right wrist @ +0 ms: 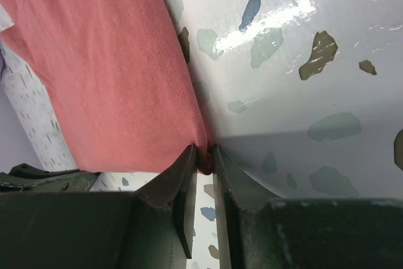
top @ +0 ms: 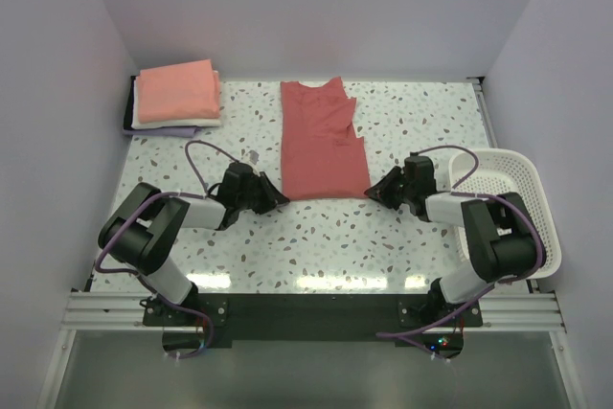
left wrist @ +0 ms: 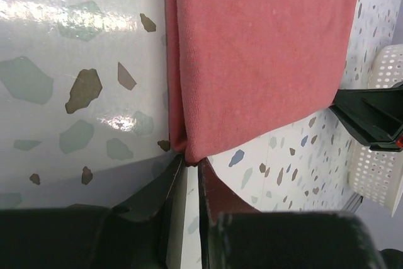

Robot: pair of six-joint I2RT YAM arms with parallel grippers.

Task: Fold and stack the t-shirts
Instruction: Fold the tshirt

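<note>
- Dusty-red tee (top: 321,141): lies mid-surface as a long strip, already folded lengthwise, neck end far, hem end near the arms. Flat, a few creases around the middle.
- Left pincer (top: 278,196): closed on the tee's near-left corner. Wrist view shows the cloth nipped right at the fingertips (left wrist: 177,169), so a shallow bite.
- Right pincer (top: 374,191): closed on the near-right corner, w/ cloth tucked a bit deeper between the fingers (right wrist: 184,165).
- Step in hand, by my read: hem-to-neck fold. Both corners are gripped, lift not begun.
- To do it well: raise both corners together and level, keep the hem edge taut btwn the arms w/o stretching it, carry it over and lay it square on the far edge.
- Risk: the left bite looks thin and may catch only some layers or slip. Go slow on the lift.
- Stack of folded tees (top: 177,93): far-left corner, salmon-pink on top, well apart from the strip. Prob. the drop spot after.
- Basket (top: 536,208): right edge of the surface (top: 316,246), beside the right arm.
</note>
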